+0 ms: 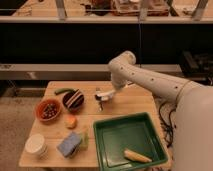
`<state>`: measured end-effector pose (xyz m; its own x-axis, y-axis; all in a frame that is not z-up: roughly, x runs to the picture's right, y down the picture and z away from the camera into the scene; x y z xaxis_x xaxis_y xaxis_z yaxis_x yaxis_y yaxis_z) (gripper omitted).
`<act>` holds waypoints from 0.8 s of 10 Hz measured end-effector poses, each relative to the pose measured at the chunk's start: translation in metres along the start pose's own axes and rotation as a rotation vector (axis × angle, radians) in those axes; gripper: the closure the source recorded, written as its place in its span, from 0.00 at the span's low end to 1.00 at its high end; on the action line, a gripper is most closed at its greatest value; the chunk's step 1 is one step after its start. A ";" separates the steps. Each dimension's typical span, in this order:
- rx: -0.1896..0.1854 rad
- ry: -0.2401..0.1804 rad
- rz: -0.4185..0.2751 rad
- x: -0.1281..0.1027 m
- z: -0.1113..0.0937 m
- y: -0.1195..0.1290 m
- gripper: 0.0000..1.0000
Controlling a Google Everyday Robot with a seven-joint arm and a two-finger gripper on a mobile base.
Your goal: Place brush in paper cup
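Note:
My gripper [106,95] hangs low over the middle of the wooden table [135,102], at the end of the white arm [150,80] that reaches in from the right. It is shut on the brush [100,94], whose whitish handle sticks out to the left just above the silver fork [99,104]. The white paper cup [36,145] stands upright at the table's front left corner, far from the gripper.
An orange bowl of dark bits [48,110], a dark round piece [74,99] and a green vegetable [62,91] sit at the left. A small orange piece [71,121] and a blue sponge [70,144] lie beside the cup. A green tray [145,125] holds a yellow piece [136,156].

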<state>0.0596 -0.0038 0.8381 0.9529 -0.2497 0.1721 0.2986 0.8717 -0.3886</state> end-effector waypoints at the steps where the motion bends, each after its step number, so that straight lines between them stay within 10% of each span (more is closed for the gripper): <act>1: 0.014 -0.013 -0.042 -0.016 -0.012 -0.002 0.89; 8: 0.011 -0.117 -0.270 -0.128 -0.022 -0.008 0.89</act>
<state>-0.0638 0.0121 0.7997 0.8263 -0.4237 0.3712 0.5394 0.7849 -0.3048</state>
